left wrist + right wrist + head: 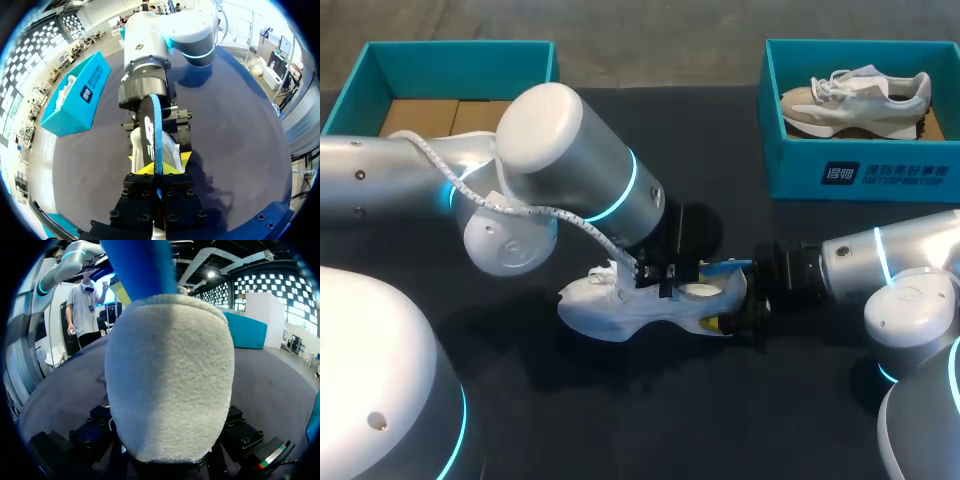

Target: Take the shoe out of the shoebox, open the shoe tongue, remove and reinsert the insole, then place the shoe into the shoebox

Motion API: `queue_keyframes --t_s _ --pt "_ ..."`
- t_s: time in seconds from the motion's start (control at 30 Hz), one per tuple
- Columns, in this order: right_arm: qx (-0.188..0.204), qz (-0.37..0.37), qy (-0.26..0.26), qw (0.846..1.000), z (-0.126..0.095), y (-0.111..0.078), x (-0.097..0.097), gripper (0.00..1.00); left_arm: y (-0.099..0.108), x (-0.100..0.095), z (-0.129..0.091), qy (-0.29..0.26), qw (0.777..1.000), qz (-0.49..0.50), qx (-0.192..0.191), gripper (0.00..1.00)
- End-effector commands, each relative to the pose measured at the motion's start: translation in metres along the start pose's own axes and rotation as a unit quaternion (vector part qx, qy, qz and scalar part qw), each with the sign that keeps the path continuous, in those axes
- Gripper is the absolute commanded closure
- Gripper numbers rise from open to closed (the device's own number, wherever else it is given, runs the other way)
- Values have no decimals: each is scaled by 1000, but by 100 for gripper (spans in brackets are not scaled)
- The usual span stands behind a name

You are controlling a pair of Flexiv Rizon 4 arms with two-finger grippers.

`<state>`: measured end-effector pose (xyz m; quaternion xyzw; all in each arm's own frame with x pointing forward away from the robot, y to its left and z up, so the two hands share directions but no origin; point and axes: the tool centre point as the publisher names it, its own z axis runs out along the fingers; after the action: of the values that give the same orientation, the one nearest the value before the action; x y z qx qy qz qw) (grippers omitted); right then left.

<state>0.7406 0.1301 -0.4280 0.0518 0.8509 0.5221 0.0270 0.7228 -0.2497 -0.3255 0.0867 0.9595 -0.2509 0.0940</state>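
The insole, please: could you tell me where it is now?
In the head view the blue insole is at the middle, over the heel end of the white shoe, held on edge in the left gripper, with the right gripper at the heel.

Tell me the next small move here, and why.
Probably the left gripper should lift the insole a little, clear of the shoe. It pinches the blue insole on edge, the insole's far end sits by the heel, and the right gripper is at the heel, likely steadying the shoe.
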Motion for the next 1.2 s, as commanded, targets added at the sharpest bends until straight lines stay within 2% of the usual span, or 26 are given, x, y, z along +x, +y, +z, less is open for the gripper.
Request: queue_keyframes --t_s 0.03,0.27,0.53,0.8,1.07,1.2 --pt "2 1 0 1000 1 0 -1 100 -1 -2 -24 2 1000 7 9 100" --pt "2 1 0 1000 1 0 -1 100 -19 -24 -41 20 998 18 61 100" --pt "2 1 0 1000 1 0 -1 100 -45 -34 -68 24 993 40 109 100" --pt "2 1 0 1000 1 0 -1 100 -67 -40 -91 51 985 70 151 100" --pt "2 1 0 1000 1 0 -1 100 -88 -44 -108 50 984 94 144 100" --pt "2 1 0 1000 1 0 -1 100 -105 -46 -118 48 983 113 140 100"
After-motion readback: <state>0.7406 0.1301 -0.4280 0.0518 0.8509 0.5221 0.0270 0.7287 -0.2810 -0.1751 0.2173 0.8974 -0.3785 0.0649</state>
